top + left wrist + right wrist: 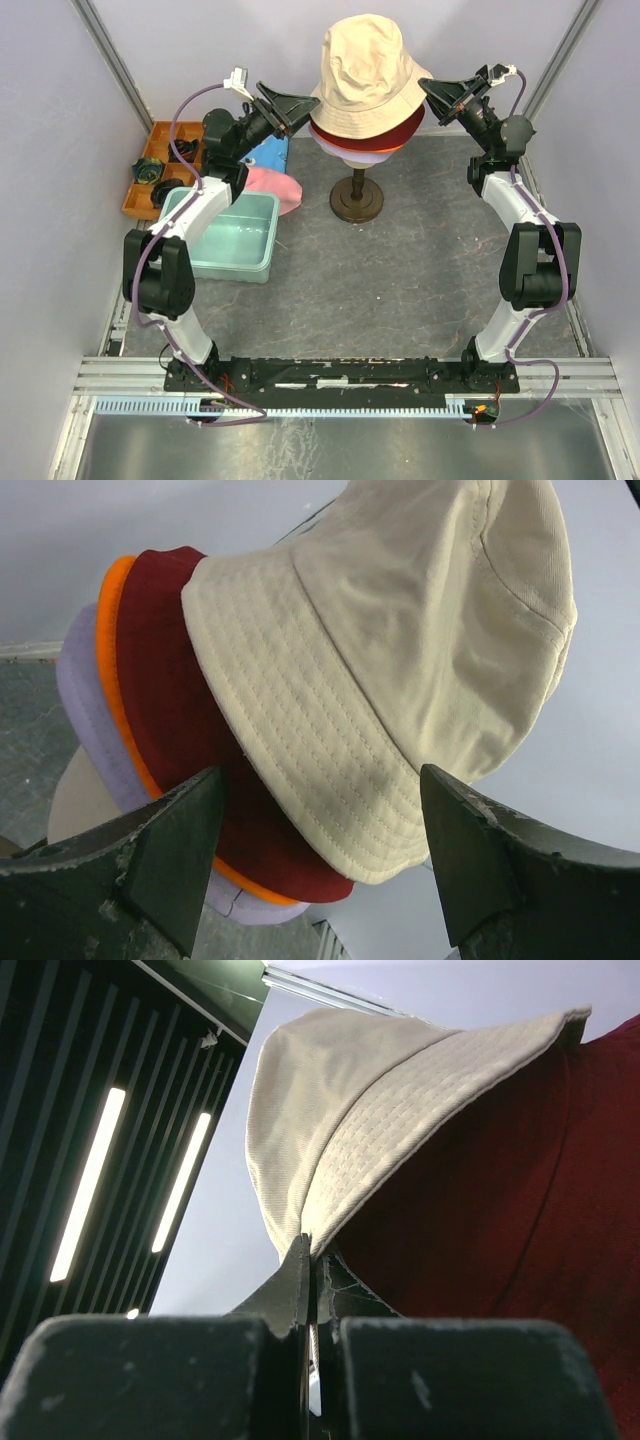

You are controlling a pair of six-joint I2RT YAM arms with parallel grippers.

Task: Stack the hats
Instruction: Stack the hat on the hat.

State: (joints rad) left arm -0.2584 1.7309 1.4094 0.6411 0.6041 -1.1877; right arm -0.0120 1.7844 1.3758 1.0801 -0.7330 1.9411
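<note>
The cream-beige hat (368,70) sits on top of the dark red hat (385,133), with the orange and lavender (355,155) hats under them, all on the mannequin head. The pink hat (277,188) lies on the table beside the bin. My left gripper (300,105) is open and empty, its jaws on either side of the cream brim (330,780) without touching it; the dark red (190,710), orange (112,670) and lavender (85,700) brims show beneath. My right gripper (432,92) is shut on the cream hat's brim (400,1130), with the dark red hat (520,1200) behind.
The mannequin's dark stand (357,205) is at the table's middle back. A teal bin (232,237) stands at the left, an orange tray (150,165) with small items behind it, and a blue patterned cloth (268,155) by the pink hat. Walls close in on both sides.
</note>
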